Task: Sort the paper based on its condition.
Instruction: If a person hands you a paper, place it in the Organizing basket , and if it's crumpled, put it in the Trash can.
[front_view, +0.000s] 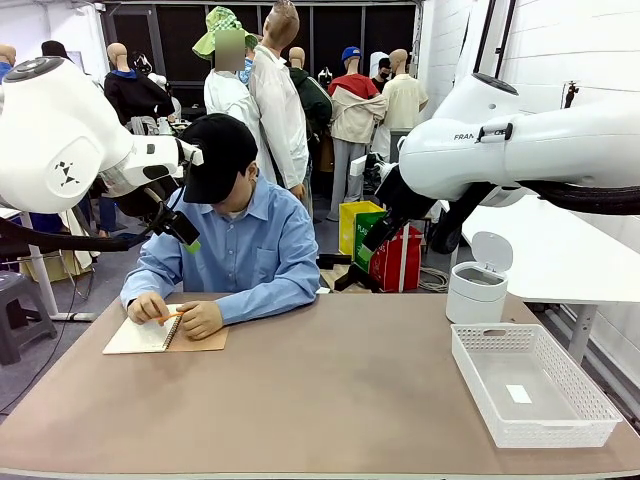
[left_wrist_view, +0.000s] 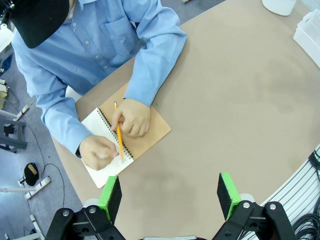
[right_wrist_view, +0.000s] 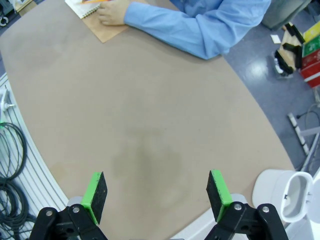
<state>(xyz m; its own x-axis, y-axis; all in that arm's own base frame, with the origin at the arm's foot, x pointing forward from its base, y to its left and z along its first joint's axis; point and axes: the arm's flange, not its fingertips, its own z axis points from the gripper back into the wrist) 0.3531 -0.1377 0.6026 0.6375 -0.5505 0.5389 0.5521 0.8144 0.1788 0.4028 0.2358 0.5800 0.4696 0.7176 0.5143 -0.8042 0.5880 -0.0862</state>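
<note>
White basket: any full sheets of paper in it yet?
No. The white basket holds just one tiny white scrap on its floor, with no full-size sheet inside.

Matt brown table (front_view: 330, 390); white perforated plastic basket (front_view: 590, 410).

One notebook (front_view: 165, 334); one basket (front_view: 590, 415); one bin (front_view: 477, 284)

The worktop (front_view: 330, 390) is plain brown. The notebook (left_wrist_view: 131, 139) has a tan cover and a white page. The pencil (left_wrist_view: 119, 141) is orange. The basket (front_view: 585, 420) is white. The person's shirt (front_view: 250, 250) is blue, the cap (front_view: 220, 150) black.
</note>
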